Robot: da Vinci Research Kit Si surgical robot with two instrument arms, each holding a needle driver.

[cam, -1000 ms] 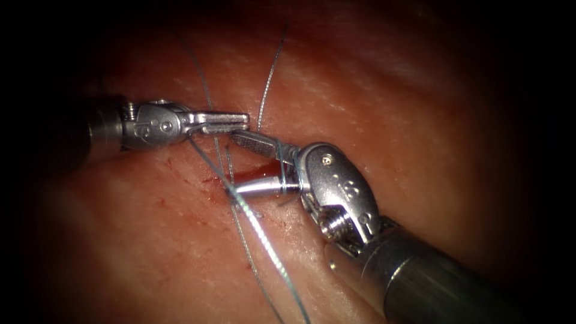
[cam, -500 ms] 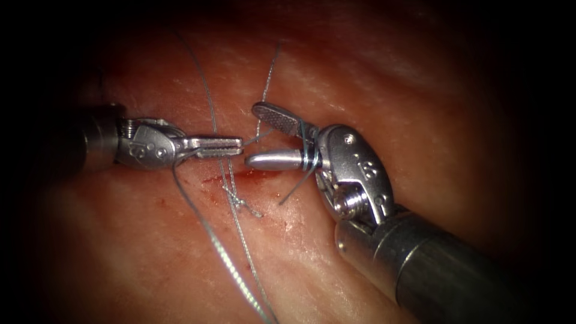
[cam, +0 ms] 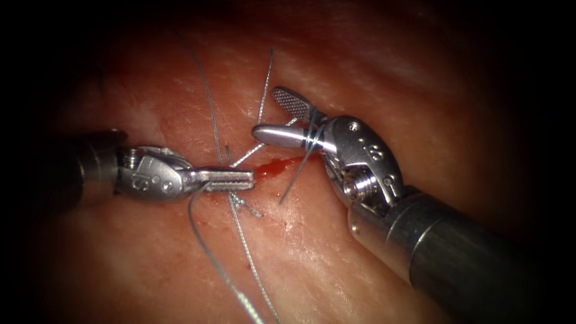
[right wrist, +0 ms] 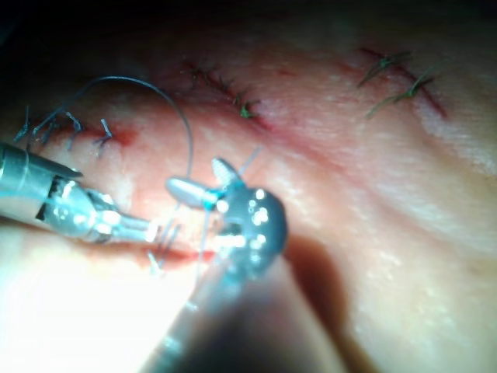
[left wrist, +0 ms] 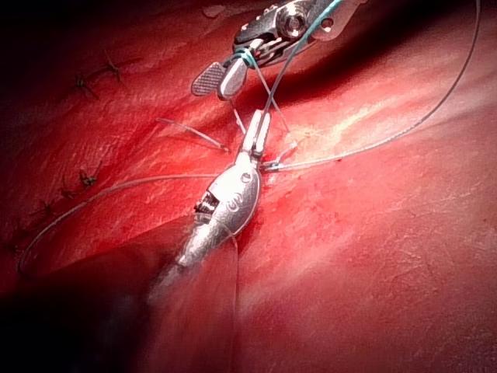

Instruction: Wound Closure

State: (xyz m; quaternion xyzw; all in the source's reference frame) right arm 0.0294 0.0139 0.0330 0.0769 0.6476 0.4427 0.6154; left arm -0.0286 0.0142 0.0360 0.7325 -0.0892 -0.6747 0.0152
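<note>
In the endoscope view my left tool [cam: 240,178] lies just left of the cut [cam: 282,167], jaws shut on the thread [cam: 198,228], which loops down from them. My right tool [cam: 266,112] hovers above the cut's right side with its jaws open and nothing between them. Turns of blue thread [cam: 309,137] are wound round the base of both its jaws. A thin strand [cam: 249,155] runs from the left tool's tip up toward the right tool. The left wrist view shows the left tool [left wrist: 261,118] shut below the open right tool [left wrist: 217,81].
A small knot with short ends [cam: 241,202] sits on the tissue [cam: 372,72] just below the left tool's tip. Red fluid [cam: 273,168] pools in the cut. Two long strands [cam: 207,96] trail upward. Earlier stitches [right wrist: 233,89] show in the right wrist view.
My right tool has risen and moved right with the thread turns round its open jaws. My left tool has dropped from above the cut to its left edge, still shut.
</note>
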